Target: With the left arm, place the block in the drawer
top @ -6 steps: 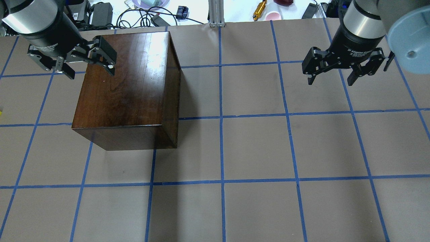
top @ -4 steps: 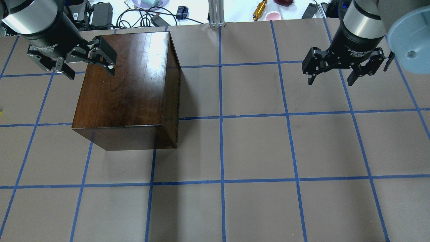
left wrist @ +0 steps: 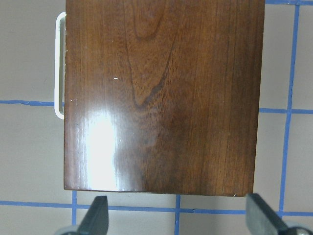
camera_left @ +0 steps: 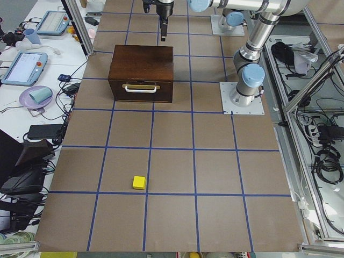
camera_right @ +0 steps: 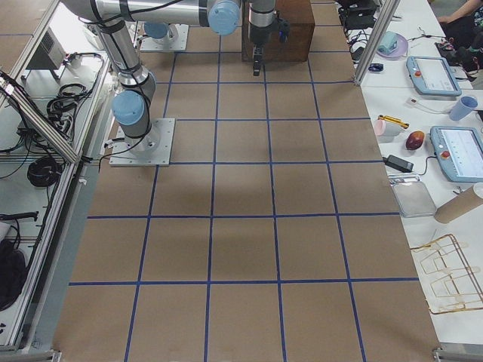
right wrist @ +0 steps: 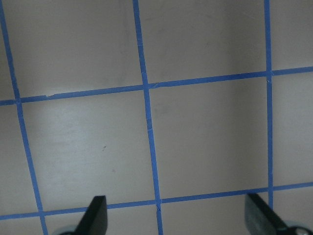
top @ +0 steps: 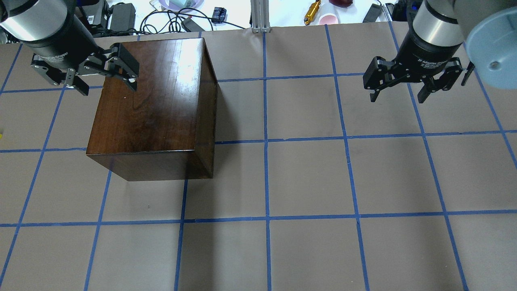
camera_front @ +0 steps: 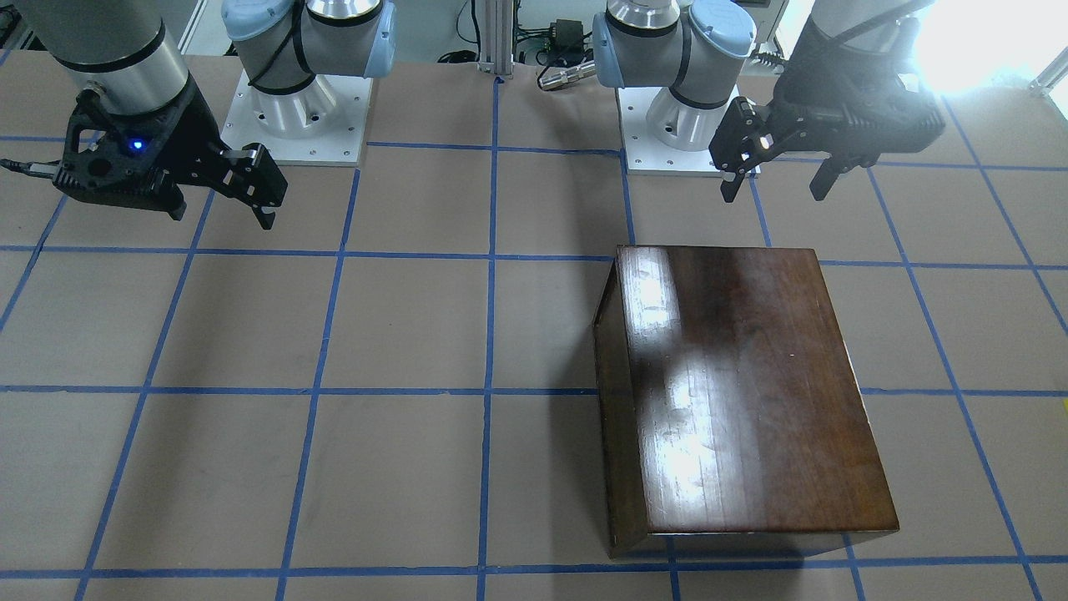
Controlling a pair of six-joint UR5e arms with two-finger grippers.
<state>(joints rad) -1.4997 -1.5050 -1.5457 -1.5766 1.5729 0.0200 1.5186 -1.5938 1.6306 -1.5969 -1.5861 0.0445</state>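
Task barely begun: drawer (camera_left: 141, 90) shut, block (camera_left: 139, 182) untouched toward bench's left end, left gripper (top: 107, 81) (spread wide, empty) hovering by box (top: 153, 101)

Well left of the box (top: 149, 101), the overhead view's edge cuts the block (top: 1, 135) to a sliver. From overhead, the box hides its own white handle (camera_left: 141, 87).

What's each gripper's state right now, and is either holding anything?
Left black two-finger gripper: open, holding nothing.
Right black two-finger gripper: open, holding nothing.
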